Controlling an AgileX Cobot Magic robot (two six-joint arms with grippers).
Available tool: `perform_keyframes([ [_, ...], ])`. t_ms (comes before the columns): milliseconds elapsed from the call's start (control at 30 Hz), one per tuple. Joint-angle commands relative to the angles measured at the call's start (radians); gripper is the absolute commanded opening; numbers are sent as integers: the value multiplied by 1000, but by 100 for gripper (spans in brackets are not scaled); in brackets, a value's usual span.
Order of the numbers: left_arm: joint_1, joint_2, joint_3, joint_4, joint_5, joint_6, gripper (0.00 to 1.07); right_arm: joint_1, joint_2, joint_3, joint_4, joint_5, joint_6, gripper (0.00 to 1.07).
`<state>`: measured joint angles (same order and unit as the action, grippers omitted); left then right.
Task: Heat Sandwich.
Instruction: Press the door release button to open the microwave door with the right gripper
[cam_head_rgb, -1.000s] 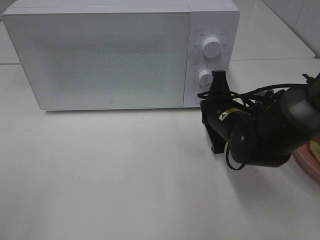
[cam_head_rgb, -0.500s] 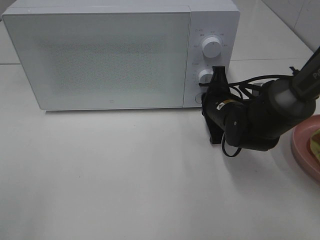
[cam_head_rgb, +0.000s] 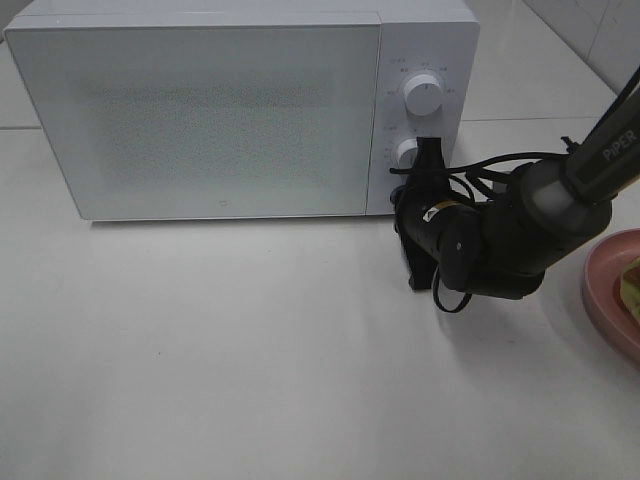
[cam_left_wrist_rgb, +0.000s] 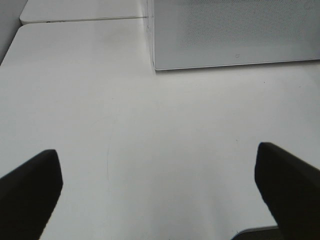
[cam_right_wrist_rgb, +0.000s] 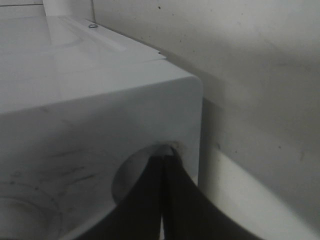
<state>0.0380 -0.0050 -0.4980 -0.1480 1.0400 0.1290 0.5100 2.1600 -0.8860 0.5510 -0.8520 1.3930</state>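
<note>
The white microwave (cam_head_rgb: 200, 110) stands at the back with its door shut. My right gripper (cam_head_rgb: 403, 197) is shut and empty, its tips pressed into the round button recess (cam_right_wrist_rgb: 130, 175) low on the control panel, below the two knobs (cam_head_rgb: 424, 93). In the right wrist view the shut fingers (cam_right_wrist_rgb: 175, 200) meet at that recess. A sliver of the sandwich (cam_head_rgb: 631, 280) shows on the pink plate (cam_head_rgb: 603, 300) at the far right edge. My left gripper (cam_left_wrist_rgb: 160, 200) hangs open over bare table, short of the microwave's front corner (cam_left_wrist_rgb: 155, 65); the high view does not show it.
The right arm's dark body and cables (cam_head_rgb: 500, 240) lie between the microwave panel and the plate. White tabletop (cam_head_rgb: 250, 350) spreads in front of the microwave. A table seam runs behind the microwave on the left (cam_left_wrist_rgb: 75, 20).
The right arm has slid left and in toward the microwave's lower panel, uncovering more of the plate and sandwich. Its fingers have closed fully. The left gripper has stayed put.
</note>
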Motion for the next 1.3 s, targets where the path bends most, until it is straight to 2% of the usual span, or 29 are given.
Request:
perform_keyframes([
  [33,-7,-20,4,-2,-9,-2,101,-22,1,-39,-19,-120,-1,0],
  [400,-7,-20,4,-2,-9,-2,101,-23,-1,-42,14,-254,-1,0],
  [667,-7,-20,4,-2,-9,-2,101,-31,4,-96,17,-282,-26,0],
  [800,-7,-20,4,-2,-9,-2,101,-53,4,-108,25,-398,-55,0],
  [1300,-7,-20,4,-2,-9,-2,101,-53,4,-108,-19,-299,-55,0],
])
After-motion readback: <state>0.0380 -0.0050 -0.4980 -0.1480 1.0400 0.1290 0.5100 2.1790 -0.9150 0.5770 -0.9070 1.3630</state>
